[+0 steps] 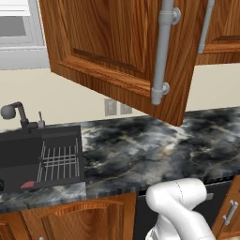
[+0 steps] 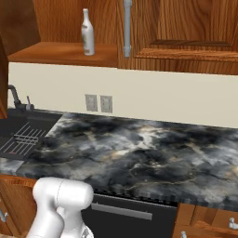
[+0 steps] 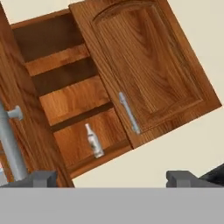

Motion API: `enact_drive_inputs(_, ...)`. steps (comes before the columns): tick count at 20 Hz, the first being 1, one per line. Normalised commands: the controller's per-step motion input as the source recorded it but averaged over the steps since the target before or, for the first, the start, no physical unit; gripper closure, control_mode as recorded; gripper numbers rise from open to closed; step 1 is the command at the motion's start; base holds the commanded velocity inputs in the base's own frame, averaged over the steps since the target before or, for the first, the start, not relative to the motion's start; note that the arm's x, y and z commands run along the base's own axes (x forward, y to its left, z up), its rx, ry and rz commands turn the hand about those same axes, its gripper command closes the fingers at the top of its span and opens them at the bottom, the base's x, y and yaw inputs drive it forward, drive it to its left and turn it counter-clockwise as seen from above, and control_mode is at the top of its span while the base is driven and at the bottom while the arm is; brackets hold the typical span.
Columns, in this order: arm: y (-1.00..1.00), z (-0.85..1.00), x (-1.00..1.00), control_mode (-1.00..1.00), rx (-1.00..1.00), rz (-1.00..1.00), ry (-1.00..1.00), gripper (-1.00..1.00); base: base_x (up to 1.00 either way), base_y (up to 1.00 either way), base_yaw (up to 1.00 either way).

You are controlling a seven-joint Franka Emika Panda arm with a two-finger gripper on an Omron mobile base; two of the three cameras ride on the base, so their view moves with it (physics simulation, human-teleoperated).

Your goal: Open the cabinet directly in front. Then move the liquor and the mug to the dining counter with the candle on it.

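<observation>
cabinet (image 3: pixel 144 74): left door swung open, right door closed | liquor (image 2: pixel 87 32): upright on bottom shelf | hand (image 3: pixel 111 178): fingers wide apart, holding nothing | desk (image 2: pixel 139 153): marbled

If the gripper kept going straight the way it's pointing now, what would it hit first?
Probably the shut right door of the cabinet, near its handle. The open gripper aims there; the liquor sits left of that line. Depth is unclear.
</observation>
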Motion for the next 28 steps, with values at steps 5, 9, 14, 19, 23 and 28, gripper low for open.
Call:
enact_drive_inputs(5,-0.82,0.00,0.41,-1.00,0.06,0.51,0.00,-1.00,0.00,0.00,0.00)
enact_drive_inputs(9,-0.41,-0.09,1.00,-1.00,0.10,0.48,0.05,-1.00,0.00,0.00,0.00)
enact_drive_inputs(14,-0.05,-0.34,1.00,-1.00,0.04,0.42,0.03,-1.00,0.00,0.00,0.00)
enact_drive_inputs(19,0.19,-0.48,0.45,-1.00,0.00,0.26,0.07,-1.00,0.00,0.00,0.00)
enact_drive_inputs(23,0.21,-0.02,0.24,-1.00,0.00,0.08,0.08,-1.00,0.00,0.00,0.00)
enact_drive_inputs(28,0.35,0.02,0.58,-1.00,0.00,0.21,0.09,-1.00,0.00,0.00,0.00)
